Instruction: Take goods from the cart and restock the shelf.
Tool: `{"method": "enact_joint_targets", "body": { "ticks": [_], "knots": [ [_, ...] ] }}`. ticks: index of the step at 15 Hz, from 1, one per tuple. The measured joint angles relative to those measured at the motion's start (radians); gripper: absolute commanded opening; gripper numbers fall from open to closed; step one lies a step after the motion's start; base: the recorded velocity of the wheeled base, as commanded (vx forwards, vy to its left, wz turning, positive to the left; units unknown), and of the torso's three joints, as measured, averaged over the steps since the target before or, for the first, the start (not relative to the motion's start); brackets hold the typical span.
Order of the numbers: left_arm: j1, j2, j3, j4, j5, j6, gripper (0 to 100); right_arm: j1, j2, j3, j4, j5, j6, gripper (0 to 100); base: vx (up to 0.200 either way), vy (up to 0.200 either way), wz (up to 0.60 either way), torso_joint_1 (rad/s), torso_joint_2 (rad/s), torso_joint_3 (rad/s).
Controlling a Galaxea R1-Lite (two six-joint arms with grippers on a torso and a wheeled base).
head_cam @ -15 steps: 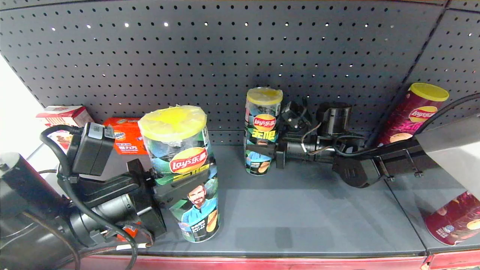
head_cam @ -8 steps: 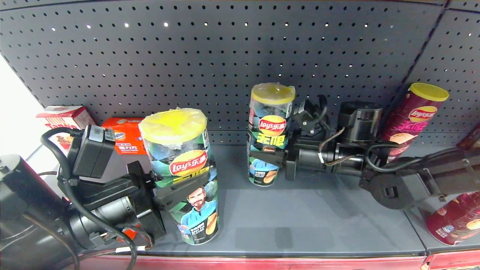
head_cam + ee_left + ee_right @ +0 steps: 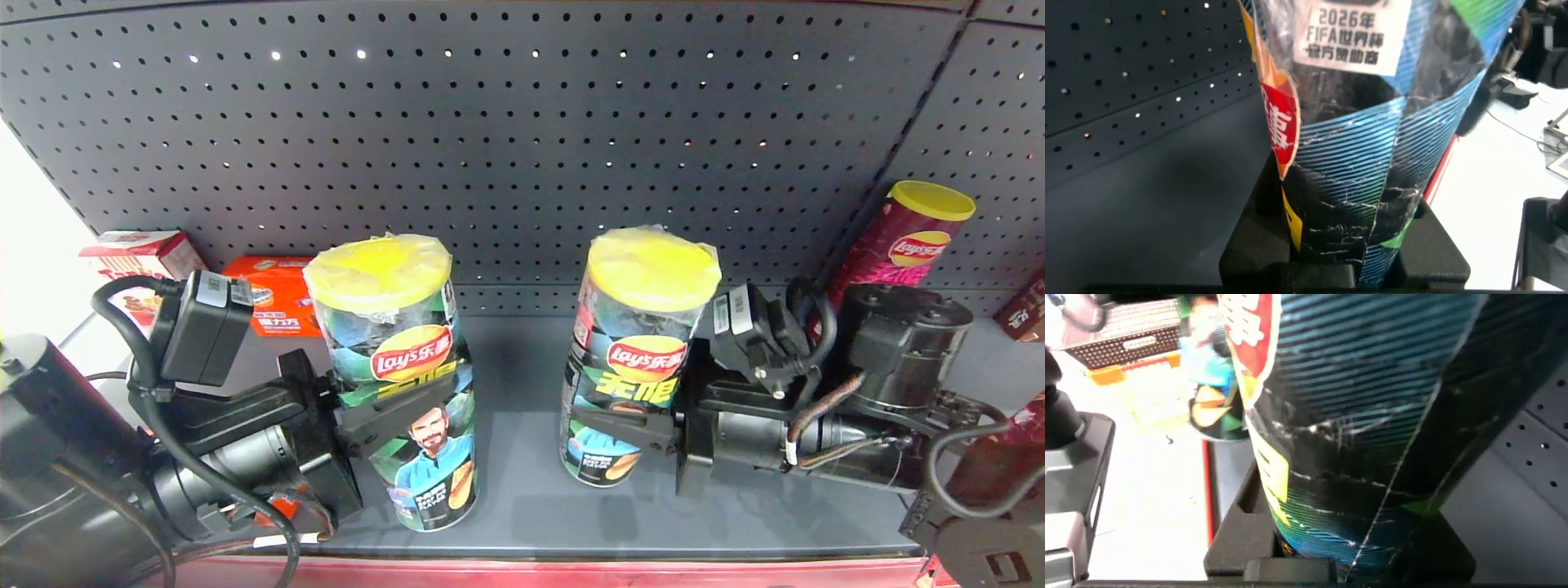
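1. Red front lip (image 3: 571,572) nearest, then the grey shelf (image 3: 531,506). At the back, an orange box (image 3: 277,294) and a red-and-white box (image 3: 135,253) sit far left. A maroon can (image 3: 906,237) leans at the far right. Perforated back panel (image 3: 490,122) behind everything.
2. Left gripper (image 3: 400,408) is clamped around the left chip can (image 3: 400,359), upright, near the front edge. The left wrist view shows the can (image 3: 1372,163) wedged between the jaws.
3. Right gripper (image 3: 620,425) is clamped around the right chip can (image 3: 633,351), upright, mid-shelf. Can't tell if its base touches the shelf. The right wrist view shows it (image 3: 1372,433) wedged the same way.
4. Change: the right arm has pulled its can from deep near the back panel toward the front, almost level with the left can. Left arm and can unchanged.
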Motion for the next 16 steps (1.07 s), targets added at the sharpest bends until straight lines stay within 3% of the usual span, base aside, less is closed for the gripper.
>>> {"method": "enact_joint_targets", "body": {
  "ticks": [4, 15, 16],
  "knots": [
    [0.001, 0.000, -0.001, 0.000, 0.001, 0.000, 0, 0.002, 0.021, 0.056, -0.032, 0.009, -0.005, 0, 0.000, 0.000, 0.00, 0.000, 0.00, 0.000],
    [0.001, -0.001, 0.005, 0.000, 0.001, -0.001, 0, -0.011, 0.092, 0.060, -0.045, 0.011, -0.016, 0, 0.000, 0.000, 0.00, 0.000, 0.00, 0.000],
    [0.001, -0.001, 0.006, 0.000, 0.001, -0.001, 0, -0.012, 0.094, 0.063, -0.045, 0.011, -0.024, 100, 0.000, 0.000, 0.00, 0.000, 0.00, 0.000]
  ]
}}
